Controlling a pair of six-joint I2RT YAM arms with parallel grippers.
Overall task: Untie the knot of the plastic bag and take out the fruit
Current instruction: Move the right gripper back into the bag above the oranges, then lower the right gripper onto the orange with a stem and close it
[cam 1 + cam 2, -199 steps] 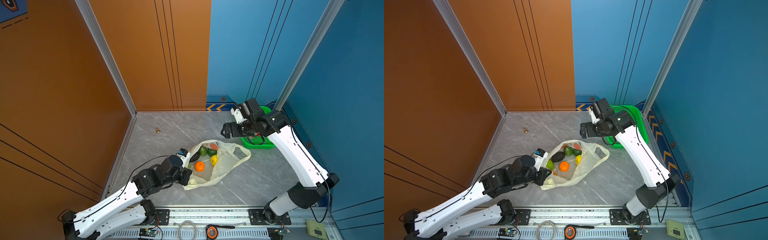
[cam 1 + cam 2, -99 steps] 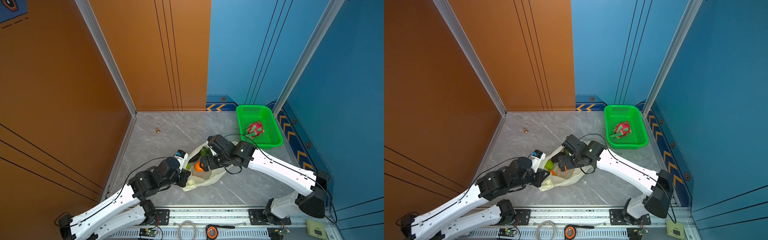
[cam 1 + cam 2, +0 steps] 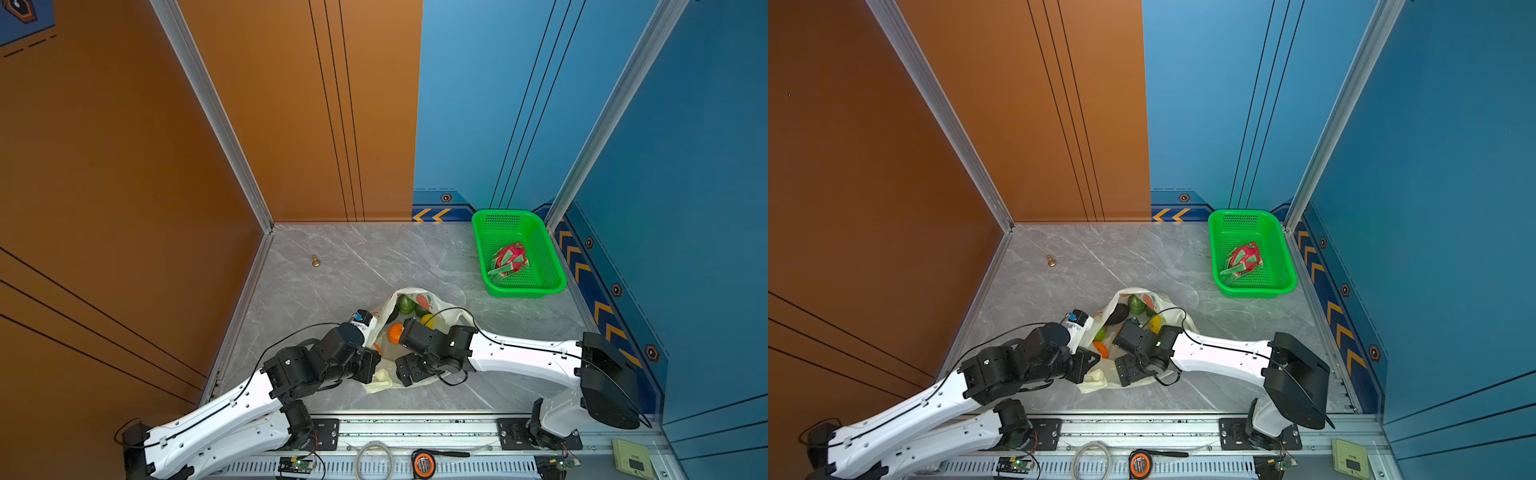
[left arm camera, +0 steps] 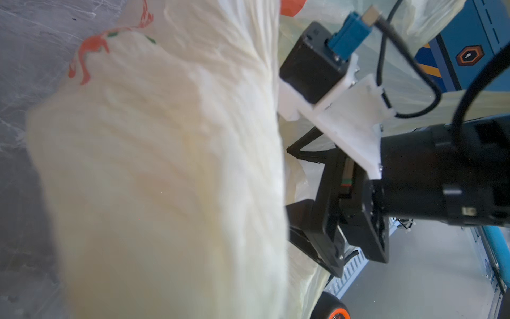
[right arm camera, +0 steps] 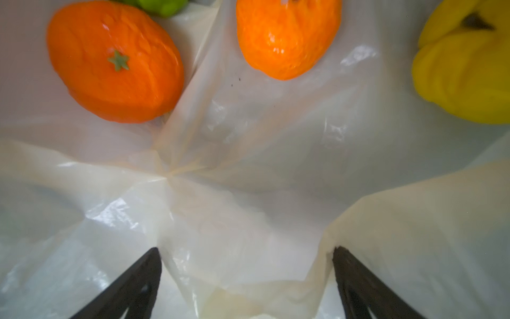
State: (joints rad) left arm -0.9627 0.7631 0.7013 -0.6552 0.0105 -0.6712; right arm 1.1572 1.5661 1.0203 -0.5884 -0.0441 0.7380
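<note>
In both top views the plastic bag [image 3: 385, 306] [image 3: 1109, 309] lies on the grey desk [image 3: 353, 270], close to the middle of the near edge. Its long way runs from the near edge toward the far edge, leaning a bit to the right. Its open mouth runs along most of the bag and faces up. The bag is thin, crinkly and pale yellow-white, and you can see through it. Inside sit an orange [image 3: 395, 332], a yellow lemon [image 3: 427, 319], a green round fruit [image 3: 405, 304] and a dark avocado [image 3: 1117, 313]. The left pincer [image 3: 375, 366] is pressed together on the bunched near end of the bag. The right pincer [image 3: 402, 372] hangs over the near part of the bag, just beside the left one. A pink-green dragon fruit [image 3: 511, 259] lies in the green basket [image 3: 528, 292] at the far right corner.

In the left wrist view the bag [image 4: 165, 165] fills most of the picture as a blurry pale sheet with an orange print [image 4: 88, 55].

In the right wrist view the right pincer [image 5: 245, 248] has its two dark fingers [image 5: 138, 281] spread wide, with bag plastic between them. The orange [image 5: 114, 62], a second orange [image 5: 287, 36] and the lemon [image 5: 463, 63] rest on the shiny plastic.
</note>
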